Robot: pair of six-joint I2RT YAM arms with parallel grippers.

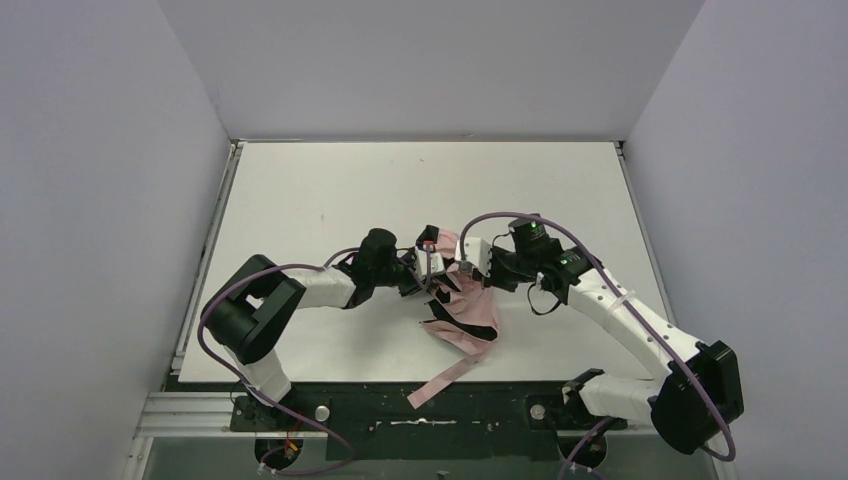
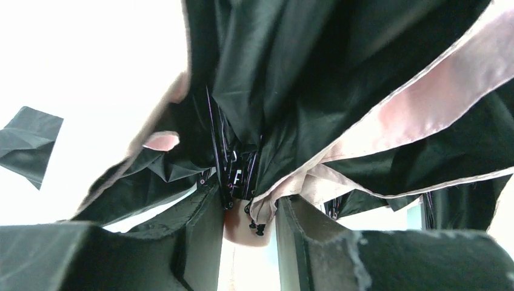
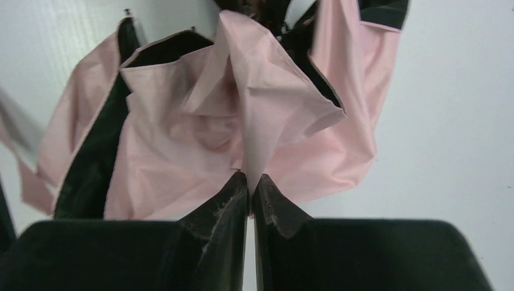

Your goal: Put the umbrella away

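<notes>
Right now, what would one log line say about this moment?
left gripper: shut on umbrella by the rib hub | right gripper: shut on its pink fabric | umbrella: collapsed, canopy loose

White bench [image 1: 330,190], viewed from above. A collapsed umbrella [image 1: 462,310], pale pink outside and black inside, rests crumpled on it just toward 6 o'clock from the bench centre. A narrow pink strip [image 1: 440,383] trails from it toward 7 o'clock, crossing the bench's near edge.
</notes>
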